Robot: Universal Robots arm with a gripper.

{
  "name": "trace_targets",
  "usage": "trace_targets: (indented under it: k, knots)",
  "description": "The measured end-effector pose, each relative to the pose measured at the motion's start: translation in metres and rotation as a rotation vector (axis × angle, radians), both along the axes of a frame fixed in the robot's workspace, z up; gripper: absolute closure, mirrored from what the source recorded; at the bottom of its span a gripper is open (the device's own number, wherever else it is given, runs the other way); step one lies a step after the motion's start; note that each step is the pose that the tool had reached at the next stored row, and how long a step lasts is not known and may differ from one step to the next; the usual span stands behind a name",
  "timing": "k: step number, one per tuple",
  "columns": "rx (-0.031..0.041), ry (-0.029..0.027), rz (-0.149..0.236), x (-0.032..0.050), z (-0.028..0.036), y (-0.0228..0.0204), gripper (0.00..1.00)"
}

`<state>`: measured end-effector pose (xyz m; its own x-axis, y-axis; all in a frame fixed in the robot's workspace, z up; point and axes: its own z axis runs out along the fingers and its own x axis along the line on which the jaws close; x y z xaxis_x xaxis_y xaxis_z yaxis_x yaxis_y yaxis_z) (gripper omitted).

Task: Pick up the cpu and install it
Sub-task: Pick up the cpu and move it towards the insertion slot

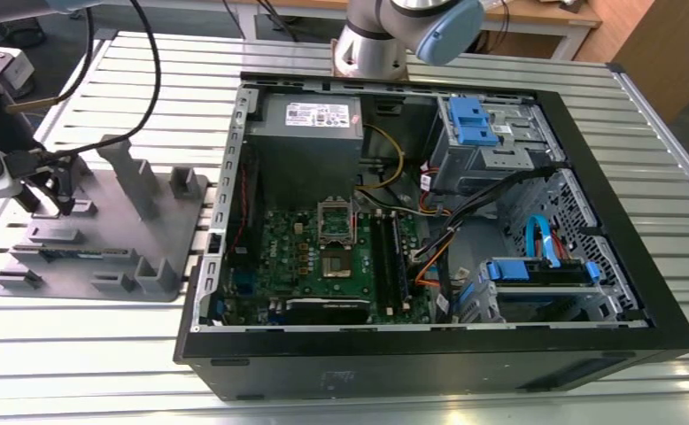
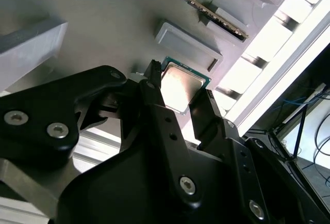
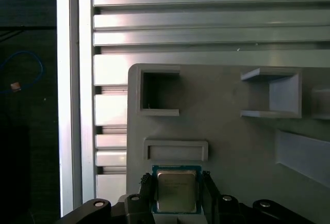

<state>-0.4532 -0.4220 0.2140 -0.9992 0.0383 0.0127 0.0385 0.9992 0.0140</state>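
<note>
Surface: ribbed silver aluminium table (image 1: 143, 71), one. Matte grey plastic holder (image 3: 232, 146), one, directly under the black pincer (image 2: 179, 82). Small square silver-topped cpu (image 3: 176, 190), one, low over the holder, clamped between the narrowly parted fingers. Open black computer case (image 1: 439, 354), one, well apart.

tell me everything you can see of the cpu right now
The cpu is a small flat square chip with a shiny silver metal top and a thin green edge. It is held low over the grey plastic holder, top face up, and the black fingers sit against two of its opposite sides. Its underside is hidden.
</note>
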Motion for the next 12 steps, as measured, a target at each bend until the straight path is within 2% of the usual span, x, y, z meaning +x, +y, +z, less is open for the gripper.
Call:
trace_targets:
  k: [12]
  knots:
    - [0.0, 0.0, 0.0, 0.0, 0.0275, 0.0, 0.53]
